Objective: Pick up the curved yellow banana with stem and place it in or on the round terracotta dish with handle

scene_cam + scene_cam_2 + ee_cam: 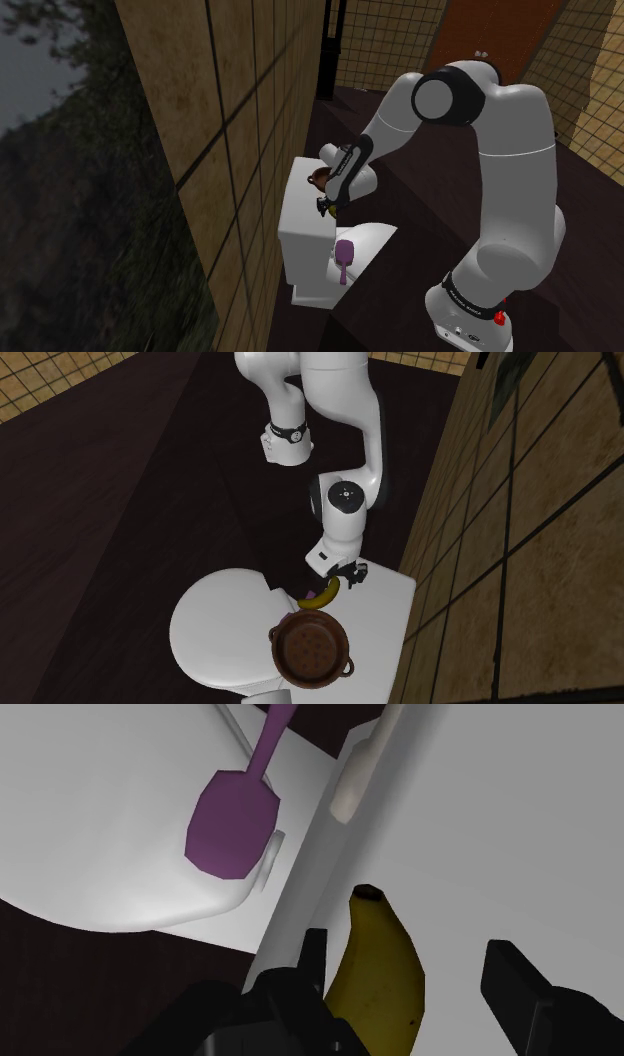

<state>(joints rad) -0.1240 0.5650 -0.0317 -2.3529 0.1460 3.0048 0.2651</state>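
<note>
gripper point(407, 949) fingers apart either side of the yellow banana point(378, 979), not clamped on it — banana lies on the white tank lid point(385, 602), lower centre of the second exterior view, just beside the brown round dish point(312, 650) — arm band point(290, 432) lettering unreadable.

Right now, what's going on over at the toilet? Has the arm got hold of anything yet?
The white arm is reaching down over a white toilet tank. Its black gripper is open, with a finger on each side of the yellow banana, which lies on the tank top. The fingers have not closed, so the banana is not held. The round terracotta dish sits beside the banana with nothing in it. A purple brush lies on the toilet lid.
</note>
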